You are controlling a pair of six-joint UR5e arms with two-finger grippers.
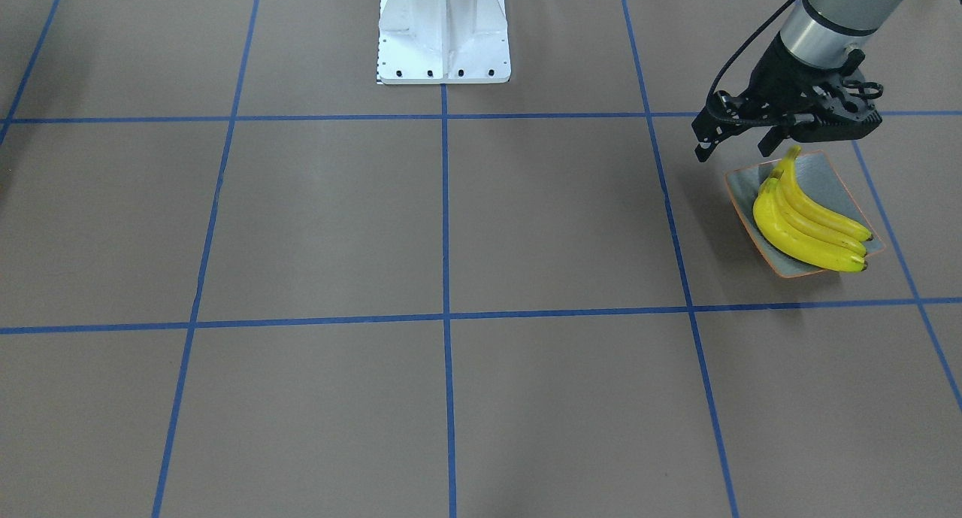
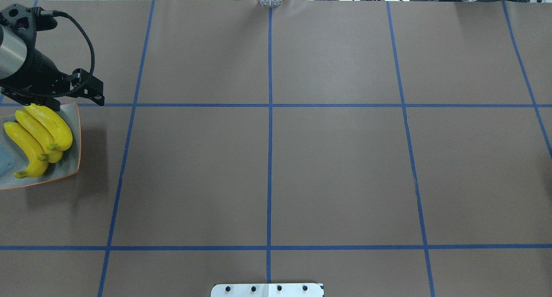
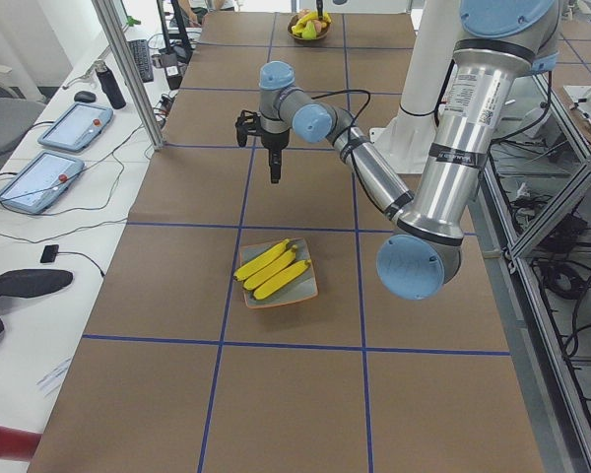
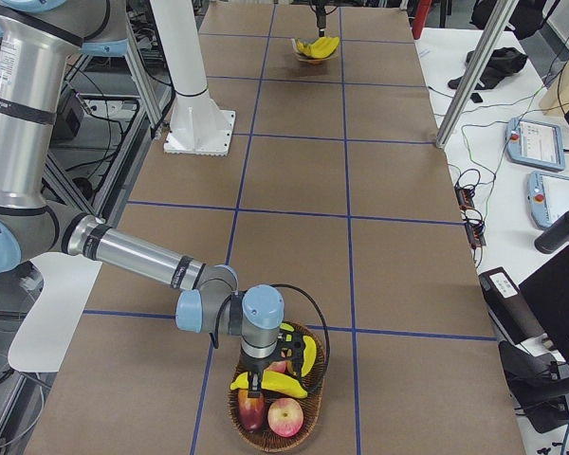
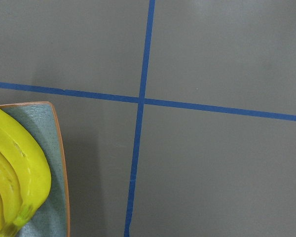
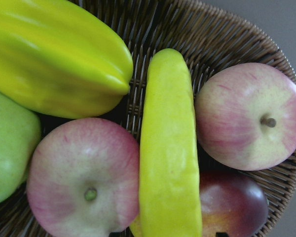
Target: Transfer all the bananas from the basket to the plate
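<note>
Three yellow bananas (image 1: 808, 225) lie side by side on the grey-green plate (image 1: 827, 171), which also shows in the overhead view (image 2: 69, 159). My left gripper (image 1: 778, 138) hangs empty high above the plate's edge nearest the robot and looks open; its fingers do not show in the left wrist view. A fourth banana (image 6: 167, 148) lies in the wicker basket (image 6: 227, 34) at the table's other end. My right gripper (image 4: 256, 384) is down in the basket, open, with a fingertip on each side of this banana.
The basket also holds three red apples (image 6: 249, 116), a yellow-green star fruit (image 6: 54, 54) and a green pear (image 6: 7, 148), packed tight against the banana. The white robot base (image 1: 443, 33) stands mid-table. Blue tape lines cross the brown table.
</note>
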